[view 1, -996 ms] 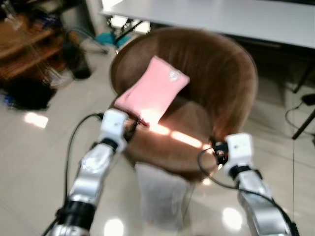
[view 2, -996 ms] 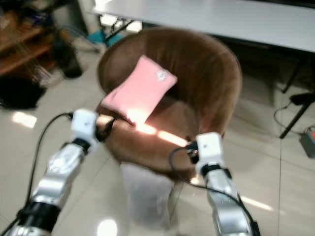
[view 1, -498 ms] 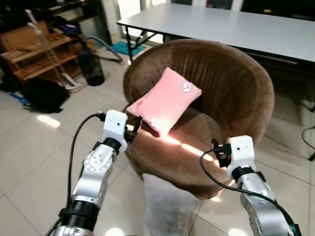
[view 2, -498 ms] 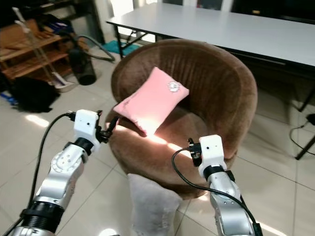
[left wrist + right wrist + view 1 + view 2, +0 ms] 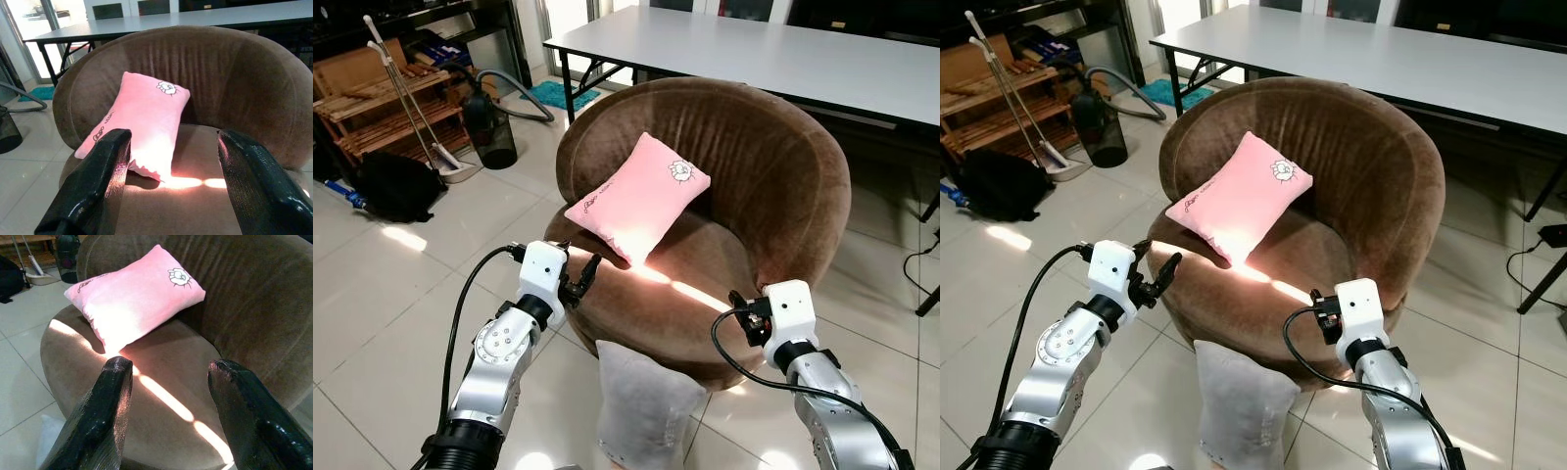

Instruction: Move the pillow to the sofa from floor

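The pink pillow (image 5: 637,200) is leaning against the backrest of the round brown armchair (image 5: 773,166), resting on its seat. I am holding my left gripper (image 5: 579,278) by the seat's front edge, fingers spread and empty. My right gripper (image 5: 166,401) is hovering over the seat, fingers spread too, gripping nothing.
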Motion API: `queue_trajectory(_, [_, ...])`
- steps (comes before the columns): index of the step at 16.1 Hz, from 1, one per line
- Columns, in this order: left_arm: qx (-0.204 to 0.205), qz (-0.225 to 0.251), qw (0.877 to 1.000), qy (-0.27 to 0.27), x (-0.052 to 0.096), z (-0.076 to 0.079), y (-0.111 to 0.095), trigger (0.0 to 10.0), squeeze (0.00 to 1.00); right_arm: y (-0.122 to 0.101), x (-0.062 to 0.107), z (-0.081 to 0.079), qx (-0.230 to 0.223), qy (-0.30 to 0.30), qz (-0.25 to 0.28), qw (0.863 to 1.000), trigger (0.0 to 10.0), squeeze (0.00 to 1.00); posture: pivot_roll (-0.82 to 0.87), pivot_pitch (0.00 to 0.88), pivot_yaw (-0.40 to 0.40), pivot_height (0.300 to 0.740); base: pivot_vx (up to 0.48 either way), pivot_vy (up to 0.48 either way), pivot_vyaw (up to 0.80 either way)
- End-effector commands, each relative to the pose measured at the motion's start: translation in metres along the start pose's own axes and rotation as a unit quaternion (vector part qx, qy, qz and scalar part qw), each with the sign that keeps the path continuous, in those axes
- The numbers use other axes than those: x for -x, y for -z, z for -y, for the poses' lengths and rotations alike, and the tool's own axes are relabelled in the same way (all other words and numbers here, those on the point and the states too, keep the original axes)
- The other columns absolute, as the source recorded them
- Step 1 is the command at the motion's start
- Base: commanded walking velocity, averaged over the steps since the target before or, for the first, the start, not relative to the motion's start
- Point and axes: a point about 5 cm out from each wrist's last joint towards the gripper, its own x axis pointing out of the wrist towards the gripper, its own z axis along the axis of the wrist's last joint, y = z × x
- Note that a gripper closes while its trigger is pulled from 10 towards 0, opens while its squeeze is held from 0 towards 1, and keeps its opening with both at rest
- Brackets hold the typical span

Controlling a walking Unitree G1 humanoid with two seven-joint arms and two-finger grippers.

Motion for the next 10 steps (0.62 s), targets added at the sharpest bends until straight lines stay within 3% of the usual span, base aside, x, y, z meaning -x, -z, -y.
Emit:
queue_trajectory(1, [-0.002, 0.006, 1.000, -0.007, -0.0010, -0.0001, -0.0033, 10.0, 0.00, -0.0044, -0.0013, -0.0008, -0.001, -0.004, 0.013, 1.000, 10.0, 0.00, -0.08, 0.000, 0.042, 0.740, 0.000, 0.000, 0.00])
queue_trajectory(5, [-0.005, 0.009, 1.000, -0.014, -0.0043, 0.0005, -0.0046, 10.0, 0.00, -0.0042, -0.0006, -0.0027, -0.003, -0.007, 0.017, 1.000, 10.0, 0.00, -0.08, 0.000, 0.044, 0.731, 0.000, 0.000, 0.00])
queue_trajectory(10, [-0.005, 0.010, 1.000, -0.017, -0.0040, 0.0010, -0.0049, 10.0, 0.00, -0.0037, 0.0001, -0.0040, -0.004, -0.009, 0.017, 1.000, 10.0, 0.00, -0.08, 0.000, 0.041, 0.684, 0.000, 0.000, 0.00])
